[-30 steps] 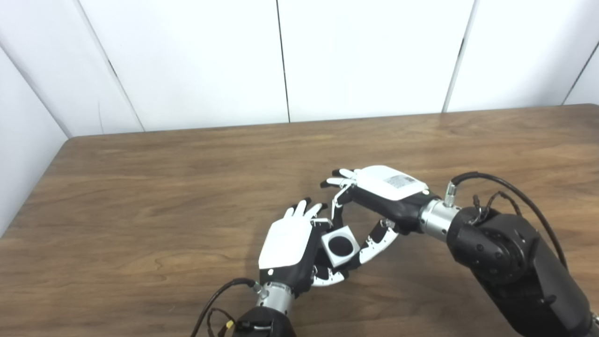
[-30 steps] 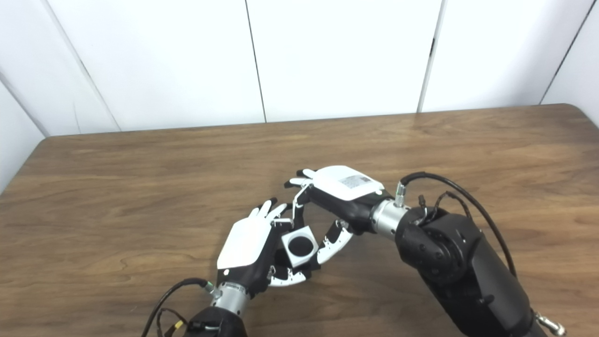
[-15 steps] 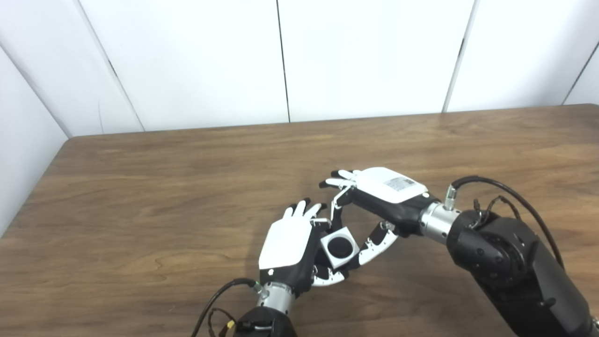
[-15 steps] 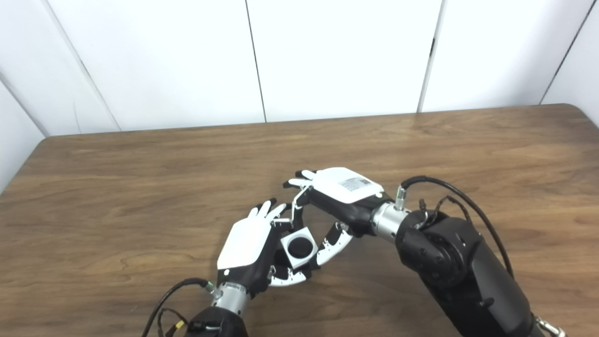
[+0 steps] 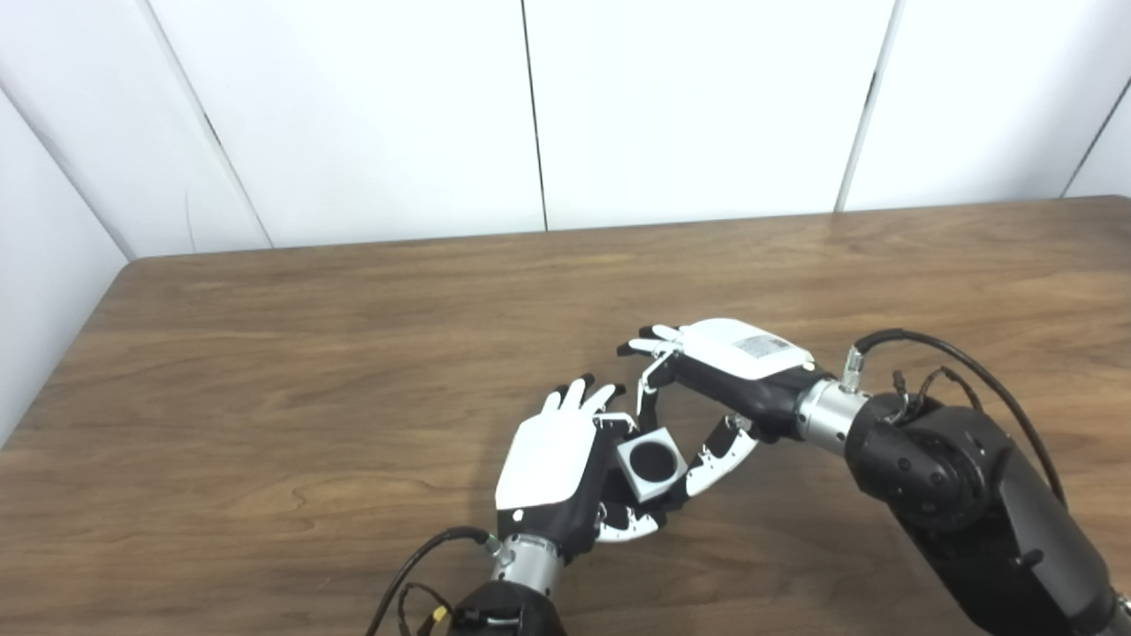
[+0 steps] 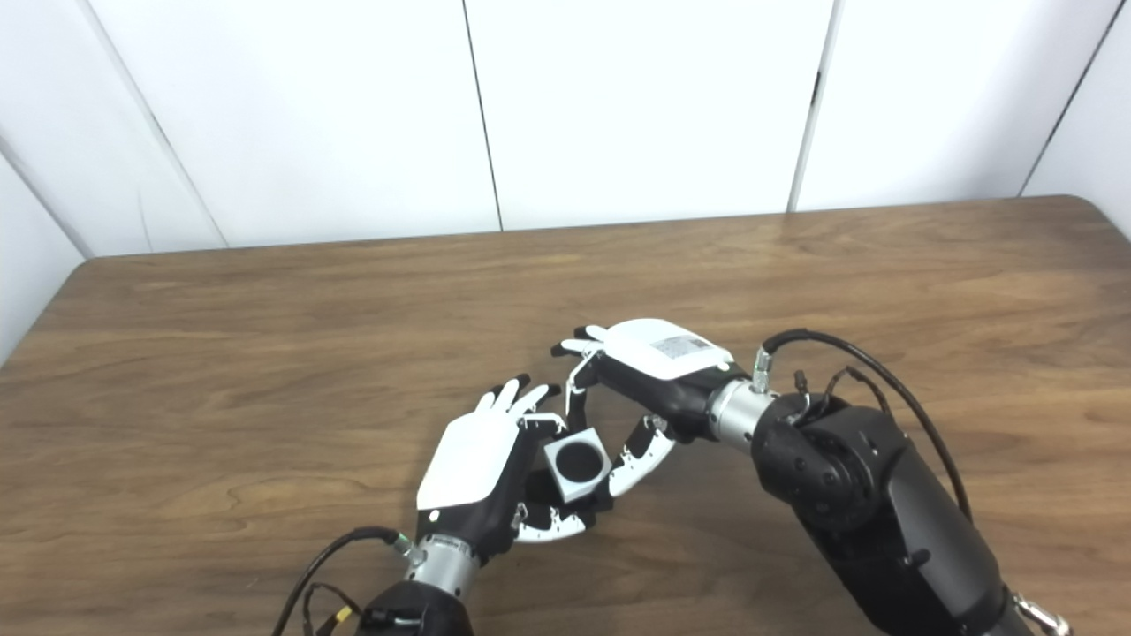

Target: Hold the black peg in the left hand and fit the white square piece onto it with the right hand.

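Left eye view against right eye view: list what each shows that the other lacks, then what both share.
The left eye view shows more of the side wall beyond the table's left edge. Only the right eye view shows the table's rounded far right corner. Both show the left hand and right hand around the white square piece, the black peg filling its hole.

A: Bright, even light from overhead; the white wall panels (image 5: 689, 106) nearly wash out.

B: Any glare?

A: A pale sheen on the wooden table (image 5: 884, 265) toward the far right. Shadows are soft, pooling beneath the left hand (image 5: 552, 464) and right hand (image 5: 724, 371).

B: Sharpness?

A: Slightly soft overall, fine detail smeared; straight lines hold at the edges.
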You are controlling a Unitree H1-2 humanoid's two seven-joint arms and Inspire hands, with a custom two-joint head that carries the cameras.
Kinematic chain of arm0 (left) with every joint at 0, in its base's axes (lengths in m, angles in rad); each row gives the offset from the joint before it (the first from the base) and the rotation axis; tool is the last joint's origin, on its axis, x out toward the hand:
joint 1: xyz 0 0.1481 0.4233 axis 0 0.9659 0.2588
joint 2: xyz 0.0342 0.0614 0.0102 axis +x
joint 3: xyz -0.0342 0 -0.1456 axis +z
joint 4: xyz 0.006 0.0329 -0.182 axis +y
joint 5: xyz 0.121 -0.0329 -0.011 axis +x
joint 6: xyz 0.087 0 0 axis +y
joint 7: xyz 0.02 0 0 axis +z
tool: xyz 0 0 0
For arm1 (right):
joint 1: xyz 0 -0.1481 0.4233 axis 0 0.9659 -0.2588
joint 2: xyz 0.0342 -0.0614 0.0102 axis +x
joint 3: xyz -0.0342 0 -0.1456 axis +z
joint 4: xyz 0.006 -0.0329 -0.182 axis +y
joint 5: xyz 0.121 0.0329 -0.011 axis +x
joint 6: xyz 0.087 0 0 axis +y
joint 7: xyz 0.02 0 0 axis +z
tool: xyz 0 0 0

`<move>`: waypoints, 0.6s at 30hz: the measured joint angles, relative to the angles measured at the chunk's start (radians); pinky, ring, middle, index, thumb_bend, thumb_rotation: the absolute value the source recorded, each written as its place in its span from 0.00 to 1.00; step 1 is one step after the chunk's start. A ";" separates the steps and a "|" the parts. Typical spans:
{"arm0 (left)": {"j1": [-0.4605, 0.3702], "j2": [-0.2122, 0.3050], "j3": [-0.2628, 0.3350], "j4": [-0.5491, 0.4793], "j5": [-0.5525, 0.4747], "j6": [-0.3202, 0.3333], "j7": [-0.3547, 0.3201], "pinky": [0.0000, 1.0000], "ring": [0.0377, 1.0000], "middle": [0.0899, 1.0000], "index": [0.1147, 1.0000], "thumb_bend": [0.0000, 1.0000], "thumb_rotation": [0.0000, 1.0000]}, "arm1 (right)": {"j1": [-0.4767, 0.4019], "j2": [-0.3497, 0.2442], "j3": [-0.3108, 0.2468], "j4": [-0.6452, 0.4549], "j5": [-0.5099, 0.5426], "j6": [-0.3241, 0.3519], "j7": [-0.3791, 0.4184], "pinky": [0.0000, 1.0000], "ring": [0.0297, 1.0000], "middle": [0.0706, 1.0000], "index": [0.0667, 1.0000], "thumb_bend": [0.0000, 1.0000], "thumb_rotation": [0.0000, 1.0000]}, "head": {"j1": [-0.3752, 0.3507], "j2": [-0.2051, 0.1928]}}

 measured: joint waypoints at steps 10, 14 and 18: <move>0.000 0.000 0.000 0.000 0.001 0.000 0.000 1.00 1.00 0.92 0.43 0.51 0.08 | 0.002 0.000 -0.001 0.004 0.000 -0.002 -0.001 1.00 1.00 0.94 0.46 0.52 0.16 | 0.003 0.006; -0.001 0.000 -0.001 0.000 0.001 0.000 0.000 1.00 1.00 0.92 0.43 0.51 0.08 | 0.004 -0.004 0.000 0.004 -0.001 -0.002 -0.001 1.00 1.00 0.93 0.58 0.81 0.30 | 0.002 0.008; 0.000 0.000 -0.001 0.000 0.004 0.001 -0.001 0.99 1.00 0.92 0.50 0.63 0.18 | 0.005 -0.010 0.000 0.007 -0.007 -0.001 -0.001 1.00 1.00 0.94 0.63 0.90 0.35 | 0.003 0.009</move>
